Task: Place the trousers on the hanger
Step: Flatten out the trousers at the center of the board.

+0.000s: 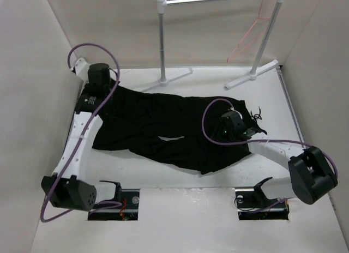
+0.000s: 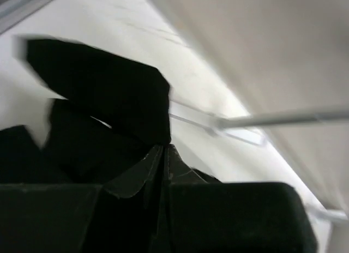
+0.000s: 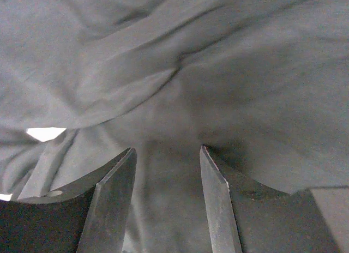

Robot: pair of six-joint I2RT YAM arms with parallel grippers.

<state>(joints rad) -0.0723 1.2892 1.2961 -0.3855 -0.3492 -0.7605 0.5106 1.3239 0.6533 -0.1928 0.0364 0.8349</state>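
Note:
The black trousers [image 1: 163,127] lie crumpled across the middle of the table. My left gripper [image 1: 102,89] is at their far left end. In the left wrist view its jaws [image 2: 163,147] are shut, and a flap of the trousers [image 2: 109,95] stands up from the tips. My right gripper [image 1: 228,133] hovers over the right part of the garment. Its fingers [image 3: 167,152] are open, with only the trousers' wrinkled cloth [image 3: 229,73] below them and nothing between. The pink-red hanger [image 1: 248,37] hangs from the rack's rail at the back right.
A white and silver clothes rack [image 1: 162,40] stands at the back, its feet [image 1: 253,76] resting on the table. White walls close in the left, back and right sides. The white table [image 1: 170,138] shows through a gap in the trousers.

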